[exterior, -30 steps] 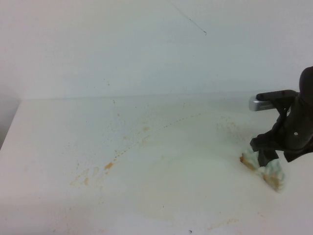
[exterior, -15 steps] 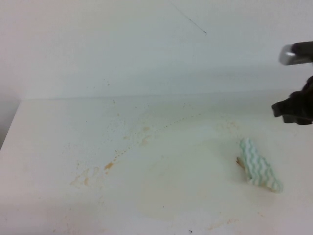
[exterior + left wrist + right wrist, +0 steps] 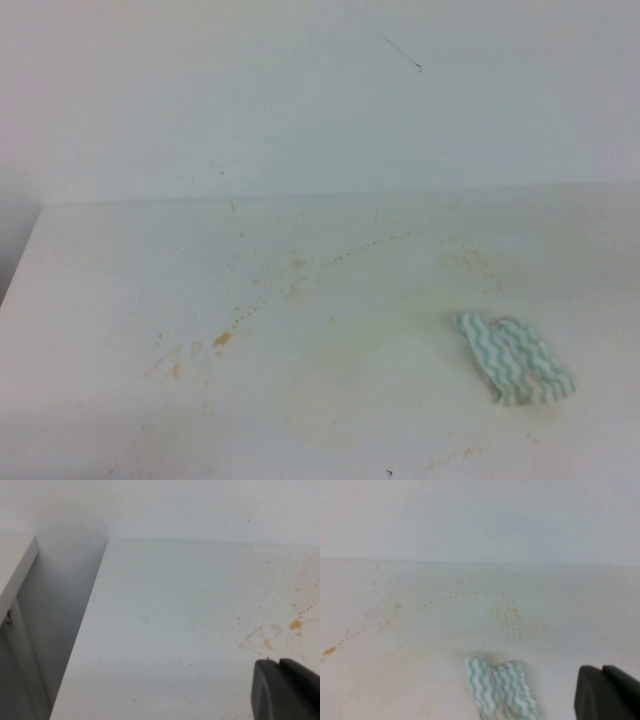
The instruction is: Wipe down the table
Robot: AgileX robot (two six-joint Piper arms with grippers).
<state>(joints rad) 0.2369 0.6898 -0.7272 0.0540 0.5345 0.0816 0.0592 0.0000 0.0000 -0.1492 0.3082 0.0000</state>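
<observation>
A green-and-white wavy-striped cloth [image 3: 515, 358] lies loose and flat on the right of the white table [image 3: 330, 420], with nothing holding it. Orange-brown stains [image 3: 222, 338] dot the table's left-middle, and a faint dotted trail [image 3: 370, 245] arcs toward the back. Neither arm shows in the high view. In the right wrist view my right gripper [image 3: 601, 668] hangs shut and empty, clear of the cloth [image 3: 502, 690], with speckled stains [image 3: 507, 615] beyond it. In the left wrist view my left gripper [image 3: 278, 661] is shut and empty, near the orange stains [image 3: 296, 625].
A white wall [image 3: 300, 90] rises behind the table. The table's left edge [image 3: 85, 630] drops into a gap beside a white cabinet side [image 3: 15, 580]. Faint yellowish smears [image 3: 340, 390] cover the table's front middle.
My right gripper let go of the cloth, lifted up and right out of the high view, and shut. The bunched cloth has spread out flat on the table.
</observation>
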